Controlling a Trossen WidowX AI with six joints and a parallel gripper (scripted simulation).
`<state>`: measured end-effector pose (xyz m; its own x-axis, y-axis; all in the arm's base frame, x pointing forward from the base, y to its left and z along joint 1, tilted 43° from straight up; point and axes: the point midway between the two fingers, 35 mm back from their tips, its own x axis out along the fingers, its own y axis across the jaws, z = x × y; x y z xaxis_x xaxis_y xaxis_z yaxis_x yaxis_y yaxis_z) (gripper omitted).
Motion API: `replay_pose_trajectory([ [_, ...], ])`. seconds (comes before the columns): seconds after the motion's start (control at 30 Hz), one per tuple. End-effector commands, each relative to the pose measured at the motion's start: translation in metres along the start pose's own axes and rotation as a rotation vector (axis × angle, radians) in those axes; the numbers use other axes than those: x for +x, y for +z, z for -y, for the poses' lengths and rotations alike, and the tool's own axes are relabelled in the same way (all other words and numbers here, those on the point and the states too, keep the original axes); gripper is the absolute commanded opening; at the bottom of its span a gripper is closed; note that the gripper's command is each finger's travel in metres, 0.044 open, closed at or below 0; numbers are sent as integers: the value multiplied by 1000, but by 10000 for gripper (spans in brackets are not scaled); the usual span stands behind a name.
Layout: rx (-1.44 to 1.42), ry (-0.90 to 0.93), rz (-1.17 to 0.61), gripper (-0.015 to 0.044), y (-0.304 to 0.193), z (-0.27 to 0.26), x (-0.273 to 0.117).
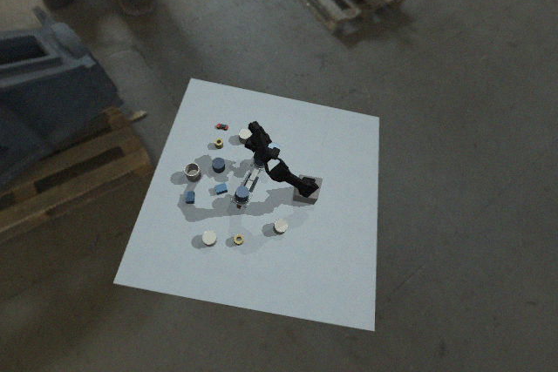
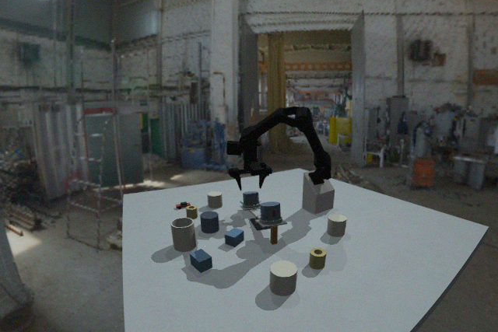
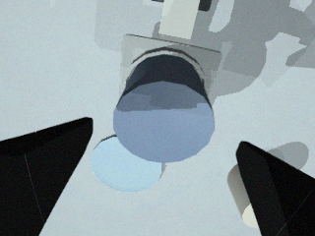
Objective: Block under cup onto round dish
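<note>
The balance (image 1: 254, 176) (image 3: 179, 20) has a dark blue cup upright on each end. The far cup (image 1: 258, 162) (image 2: 250, 198) (image 3: 163, 130) is below my gripper (image 2: 250, 189) (image 3: 167, 137), which is open and empty, pointing down, with a fingertip to either side of the cup in the wrist view. The near cup (image 1: 241, 193) (image 2: 270, 212) shows a small red mark on its side in the exterior view. A brown post (image 2: 274, 235) is under the near end. The round light blue dish (image 1: 274, 146) (image 3: 125, 167) lies beyond the far cup, partly covered by it in the wrist view. No block shows.
A dark blue cylinder (image 1: 218, 165) (image 2: 209, 221), a hollow grey cup (image 1: 192, 172) (image 2: 184, 235) and two blue boxes stand left of the balance. A white cylinder (image 1: 244, 135) (image 2: 215, 200) stands near the gripper. A red car (image 1: 221, 126) (image 2: 183, 205), brass rings and other white cylinders stand around.
</note>
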<state>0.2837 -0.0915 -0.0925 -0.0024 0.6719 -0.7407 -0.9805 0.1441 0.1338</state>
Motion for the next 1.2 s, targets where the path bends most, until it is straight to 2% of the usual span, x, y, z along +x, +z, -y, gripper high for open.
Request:
replay_pose_trajectory([
  [0.0,8,2,6,440,0,-1,7],
  [1.17,8,3,9,440,2,-2,63],
])
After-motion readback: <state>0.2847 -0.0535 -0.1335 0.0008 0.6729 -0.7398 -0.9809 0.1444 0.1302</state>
